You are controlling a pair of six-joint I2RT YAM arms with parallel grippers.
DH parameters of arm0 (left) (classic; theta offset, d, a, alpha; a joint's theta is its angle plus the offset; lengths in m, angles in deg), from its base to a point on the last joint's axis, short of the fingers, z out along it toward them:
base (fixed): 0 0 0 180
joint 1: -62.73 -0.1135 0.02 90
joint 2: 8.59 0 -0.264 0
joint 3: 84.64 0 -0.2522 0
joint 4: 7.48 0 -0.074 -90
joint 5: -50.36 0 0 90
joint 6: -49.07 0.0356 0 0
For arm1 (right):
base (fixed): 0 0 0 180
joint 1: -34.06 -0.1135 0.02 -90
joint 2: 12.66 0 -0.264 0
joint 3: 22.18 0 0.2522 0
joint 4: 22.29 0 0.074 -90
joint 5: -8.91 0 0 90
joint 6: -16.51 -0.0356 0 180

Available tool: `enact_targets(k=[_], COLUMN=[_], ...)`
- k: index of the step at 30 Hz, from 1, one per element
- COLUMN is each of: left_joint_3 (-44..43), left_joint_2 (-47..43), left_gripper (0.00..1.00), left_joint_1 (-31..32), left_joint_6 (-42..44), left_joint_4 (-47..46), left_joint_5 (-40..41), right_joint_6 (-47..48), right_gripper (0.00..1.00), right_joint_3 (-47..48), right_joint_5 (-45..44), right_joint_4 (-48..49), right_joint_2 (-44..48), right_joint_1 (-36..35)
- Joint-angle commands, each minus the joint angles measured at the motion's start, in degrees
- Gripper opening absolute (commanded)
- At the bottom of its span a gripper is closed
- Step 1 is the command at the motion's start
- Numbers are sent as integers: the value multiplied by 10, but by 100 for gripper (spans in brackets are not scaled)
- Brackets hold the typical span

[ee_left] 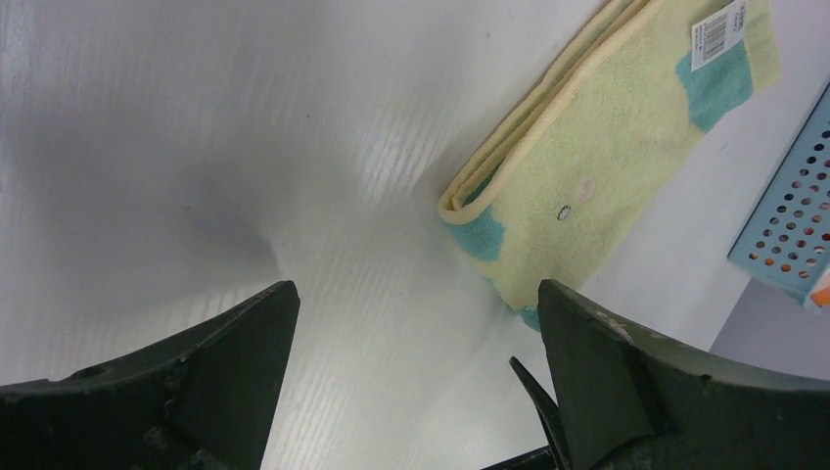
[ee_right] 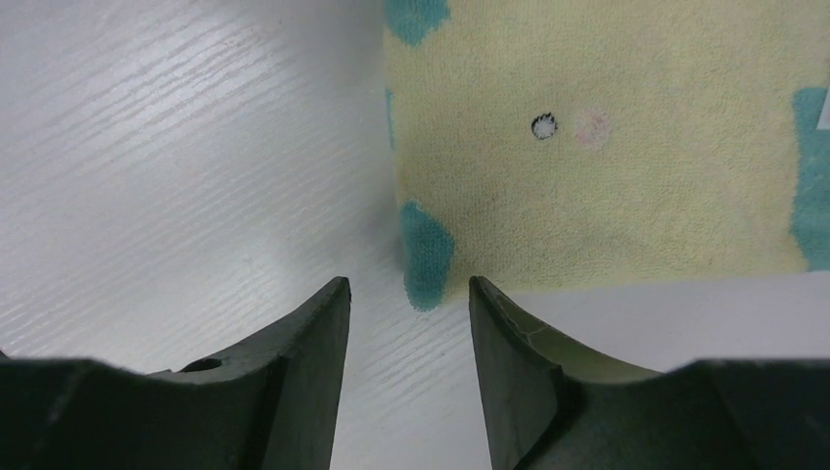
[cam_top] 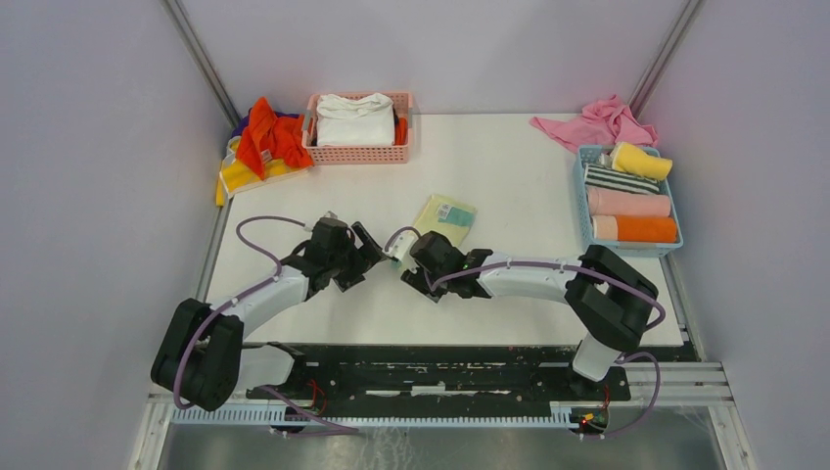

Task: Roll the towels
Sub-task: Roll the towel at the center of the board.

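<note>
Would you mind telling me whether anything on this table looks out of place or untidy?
Yes: a pink cloth lies crumpled on the table behind the blue basket, unlike the rolled towels inside it.

The towel (ee_left: 607, 166) is seen as nubbly matt terry cloth with a smooth paper label (ee_left: 719, 31), the table (ee_left: 245, 147) is finished white with faint grain and a soft sheen, the basket (ee_left: 788, 230) is moulded in perforated plastic, and the left gripper (ee_left: 416, 294) in dark matt plastic.
</note>
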Motion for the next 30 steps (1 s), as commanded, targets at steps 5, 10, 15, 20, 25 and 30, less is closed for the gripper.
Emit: enact_targets(k=[5, 10, 15, 20, 25, 30], left_joint_3=[7, 10, 20, 24, 31, 36], left_joint_2=[21, 33, 46, 56, 54, 47], left_gripper=[98, 97, 96, 95, 93, 87], left_joint_1=[0, 3, 13, 22, 35, 56], left_joint_6=[-49, -62, -87, -113, -153, -201], left_joint_4=[-47, -61, -74, -84, -81, -74], left_joint_5=[-16, -24, -27, -28, -25, -4], right_joint_6=[22, 15, 5, -20, -66, -149], right_gripper=[54, 51, 45, 21, 7, 3], right_joint_3=[49, 50, 48, 47, 40, 5], right_joint_5=[-12, -22, -7, 50, 113, 212], right_joint_4=[2, -2, -18, -14, 12, 101], right_joint_2=[-24, -72, -91, -88, -69, -44], right_joint_1=[-3, -3, -2, -2, 7, 38])
